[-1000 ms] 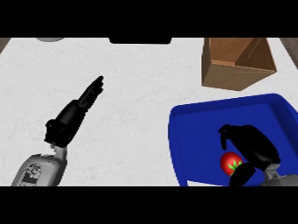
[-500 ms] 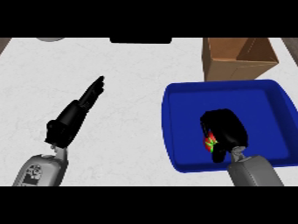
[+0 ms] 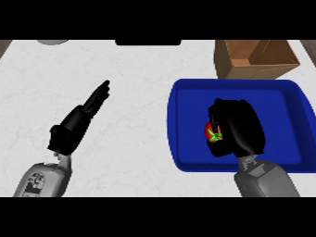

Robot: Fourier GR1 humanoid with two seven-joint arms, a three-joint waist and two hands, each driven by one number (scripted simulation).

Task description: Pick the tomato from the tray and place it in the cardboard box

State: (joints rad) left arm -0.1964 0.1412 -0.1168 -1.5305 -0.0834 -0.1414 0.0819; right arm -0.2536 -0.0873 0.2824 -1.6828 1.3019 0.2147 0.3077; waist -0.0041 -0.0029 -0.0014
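Note:
A red tomato (image 3: 210, 132) with a green stem shows only as a sliver at the left side of my right hand (image 3: 236, 125), whose fingers curl round it over the blue tray (image 3: 187, 111). Whether the tomato rests on the tray floor or hangs above it I cannot tell. The open cardboard box (image 3: 255, 59) stands just behind the tray at the back right. My left hand (image 3: 81, 120) lies on the white counter at the left, fingers straight and pointing away, holding nothing.
A grey round object (image 3: 53, 41) peeks in at the back left edge, and a dark object (image 3: 148, 42) sits at the back centre. Wooden strips border the counter at both sides.
The right hand has closed round the tomato and moved toward the tray's middle, hiding most of it. The tray has shifted a little left and back. The left hand has kept its pose.

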